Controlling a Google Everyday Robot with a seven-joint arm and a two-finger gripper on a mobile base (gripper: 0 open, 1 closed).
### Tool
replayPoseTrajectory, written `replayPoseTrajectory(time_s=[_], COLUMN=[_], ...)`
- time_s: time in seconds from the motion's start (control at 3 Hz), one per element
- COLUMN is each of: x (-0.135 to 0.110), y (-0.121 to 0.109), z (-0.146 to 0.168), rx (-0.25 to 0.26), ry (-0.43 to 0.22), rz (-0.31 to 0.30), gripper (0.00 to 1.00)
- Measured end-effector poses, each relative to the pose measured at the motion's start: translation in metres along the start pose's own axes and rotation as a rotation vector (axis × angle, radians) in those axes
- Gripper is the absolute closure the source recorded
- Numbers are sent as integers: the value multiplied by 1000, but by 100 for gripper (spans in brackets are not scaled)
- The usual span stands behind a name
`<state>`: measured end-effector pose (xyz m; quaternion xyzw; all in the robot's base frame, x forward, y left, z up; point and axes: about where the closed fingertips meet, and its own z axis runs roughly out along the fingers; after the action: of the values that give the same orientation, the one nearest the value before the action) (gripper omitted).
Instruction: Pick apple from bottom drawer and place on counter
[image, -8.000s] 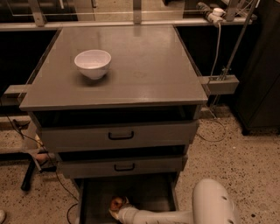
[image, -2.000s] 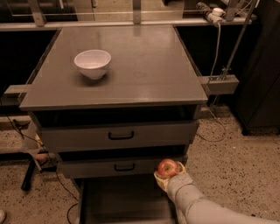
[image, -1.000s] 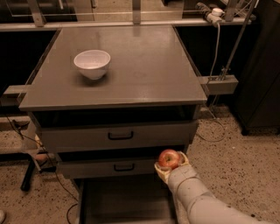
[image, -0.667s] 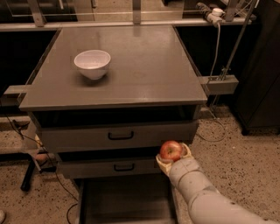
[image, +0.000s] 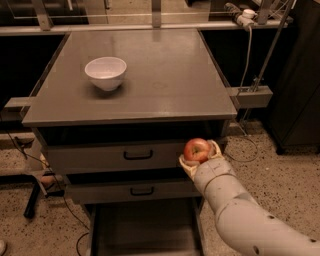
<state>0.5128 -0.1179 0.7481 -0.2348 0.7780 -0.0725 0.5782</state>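
The red apple (image: 197, 149) with a yellowish patch sits in my gripper (image: 200, 156), which is shut on it. Both hang in front of the top drawer's right end, just below the counter (image: 165, 75) edge. My pale arm (image: 240, 210) rises from the lower right. Beneath it the bottom drawer (image: 145, 235) stands pulled out, and its flat grey floor shows bare.
A white bowl (image: 105, 73) rests on the counter's left half. The two upper drawers with black handles (image: 138, 155) are pushed in. Cables and a dark stand (image: 32, 200) lie on the speckled floor at left; a metal bracket (image: 250, 95) juts out right of the cabinet.
The gripper has risen with the apple from in front of the middle drawer to the top drawer's level. Eight seconds ago it was down in the bottom drawer at the apple.
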Motion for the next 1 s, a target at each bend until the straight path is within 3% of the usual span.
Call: replayPoseTrajectory(time_s=[1.0], x=[-99], y=[-35], z=[6], rx=[64], ry=[-100], rz=[-99], gripper=[100])
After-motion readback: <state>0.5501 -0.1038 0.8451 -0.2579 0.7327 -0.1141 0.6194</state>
